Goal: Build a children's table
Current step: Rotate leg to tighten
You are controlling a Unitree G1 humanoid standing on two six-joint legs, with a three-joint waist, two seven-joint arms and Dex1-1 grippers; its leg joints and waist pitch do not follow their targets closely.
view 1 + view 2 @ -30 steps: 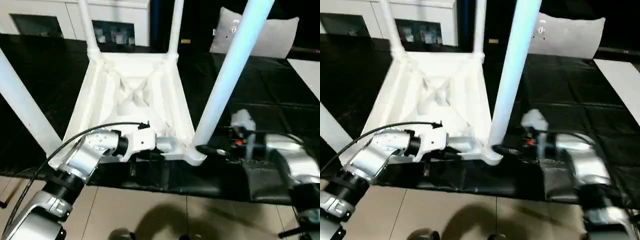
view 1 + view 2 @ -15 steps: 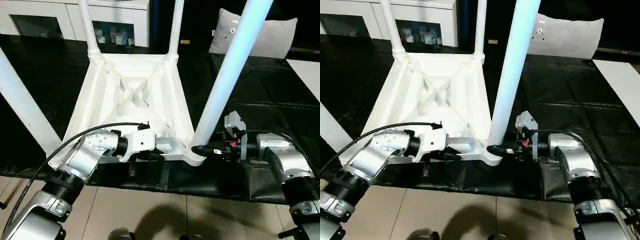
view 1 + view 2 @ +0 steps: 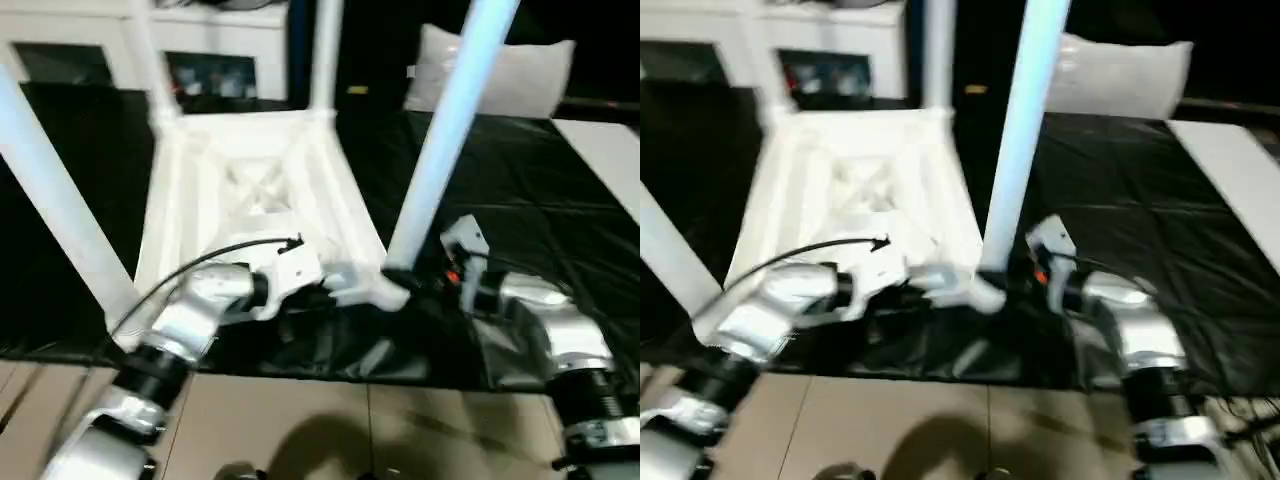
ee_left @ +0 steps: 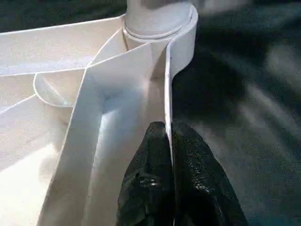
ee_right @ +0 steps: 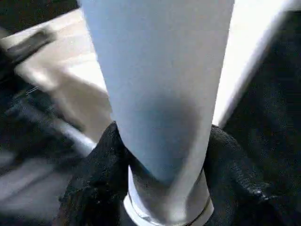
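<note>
The children's table (image 3: 250,190) lies upside down on a black cloth, ribbed underside up, with its white legs standing in the corner sockets. My left gripper (image 3: 325,290) is shut on the thin rim of the top (image 4: 167,94), just short of the near right socket (image 4: 160,19); one black finger (image 4: 150,188) sits on each side of the rim. My right gripper (image 3: 405,275) is closed around the base of the near right leg (image 5: 160,94), with a finger (image 5: 99,183) on either side where the leg enters the socket.
The black cloth (image 3: 520,200) covers the work table under the children's table, and tiled floor (image 3: 300,430) shows nearest me. A white cabinet (image 3: 230,50) and a grey pillow (image 3: 510,75) stand behind. The near left leg (image 3: 50,190) rises beside my left arm.
My right gripper has moved in and closed around the base of the near right leg. The left gripper keeps its hold on the rim. The head view has shifted.
</note>
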